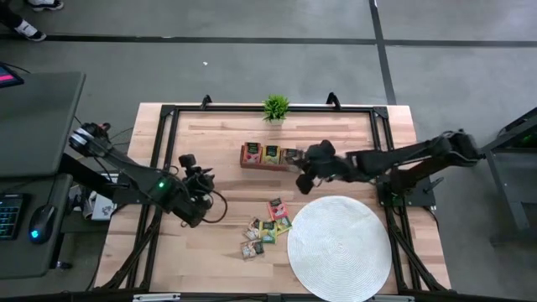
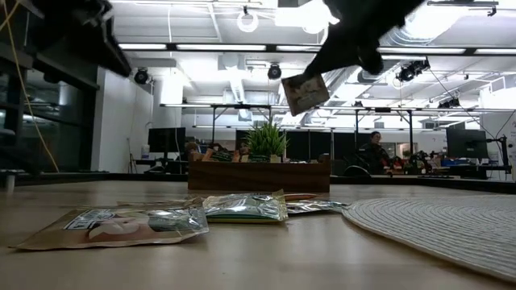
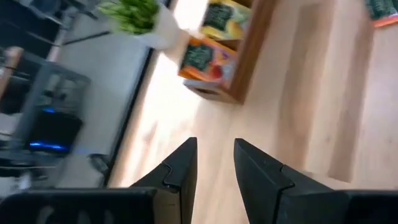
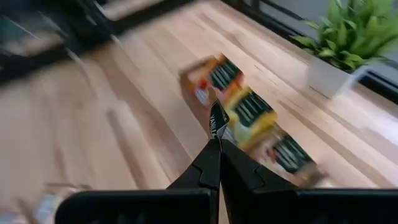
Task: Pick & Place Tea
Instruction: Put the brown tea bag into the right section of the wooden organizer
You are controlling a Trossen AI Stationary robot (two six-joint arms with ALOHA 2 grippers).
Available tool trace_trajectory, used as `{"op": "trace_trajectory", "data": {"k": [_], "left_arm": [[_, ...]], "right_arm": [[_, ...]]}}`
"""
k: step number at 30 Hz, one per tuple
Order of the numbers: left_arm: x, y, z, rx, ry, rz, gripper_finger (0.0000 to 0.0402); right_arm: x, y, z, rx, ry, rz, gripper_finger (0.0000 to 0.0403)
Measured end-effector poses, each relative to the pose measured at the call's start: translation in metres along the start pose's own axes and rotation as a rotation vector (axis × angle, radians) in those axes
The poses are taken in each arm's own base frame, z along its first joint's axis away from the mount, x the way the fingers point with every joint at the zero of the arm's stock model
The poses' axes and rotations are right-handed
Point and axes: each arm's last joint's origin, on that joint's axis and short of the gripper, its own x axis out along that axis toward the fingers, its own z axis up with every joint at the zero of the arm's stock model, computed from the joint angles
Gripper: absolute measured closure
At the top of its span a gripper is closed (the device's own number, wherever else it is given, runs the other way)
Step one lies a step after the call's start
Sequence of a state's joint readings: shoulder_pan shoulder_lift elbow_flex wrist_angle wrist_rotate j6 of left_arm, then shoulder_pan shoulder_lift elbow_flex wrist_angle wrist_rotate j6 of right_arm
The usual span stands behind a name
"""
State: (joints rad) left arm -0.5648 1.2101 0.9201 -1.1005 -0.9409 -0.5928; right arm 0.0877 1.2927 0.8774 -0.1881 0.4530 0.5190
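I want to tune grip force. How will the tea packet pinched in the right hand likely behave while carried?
The tea packet hangs tilted from the right hand, held by one edge, so it is probably light. It looks thin and flat, likely a bit floppy. Its foil-like surface may be slippery, so it could slide out.

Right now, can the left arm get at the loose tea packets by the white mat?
Probably yes. The left gripper is open and empty, and bare table lies between it and the loose tea packets. The right gripper, holding a packet, is off near the wooden tray.
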Motion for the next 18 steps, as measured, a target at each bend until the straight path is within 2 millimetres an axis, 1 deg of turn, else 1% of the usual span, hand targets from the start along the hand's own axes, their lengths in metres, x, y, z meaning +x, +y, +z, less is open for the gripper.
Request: {"op": "trace_trajectory", "data": {"k": [4, 9, 14, 18], "left_arm": [[0.003, -0.003, -0.003, -0.057, -0.05, -0.057, 0.03], [0.005, -0.006, -0.002, -0.136, -0.104, -0.083, 0.03], [0.004, -0.01, 0.004, -0.206, -0.14, -0.115, 0.03], [0.003, -0.011, 0.009, -0.251, -0.17, -0.128, 0.03]], "right_arm": [[0.001, -0.034, -0.012, 0.046, -0.085, 0.096, 0.0403], [0.011, -0.071, -0.023, 0.08, -0.102, 0.154, 0.0403], [0.019, -0.096, -0.025, 0.056, -0.09, 0.184, 0.0403], [0.023, -0.109, -0.021, 0.03, -0.093, 0.229, 0.0403]]}}
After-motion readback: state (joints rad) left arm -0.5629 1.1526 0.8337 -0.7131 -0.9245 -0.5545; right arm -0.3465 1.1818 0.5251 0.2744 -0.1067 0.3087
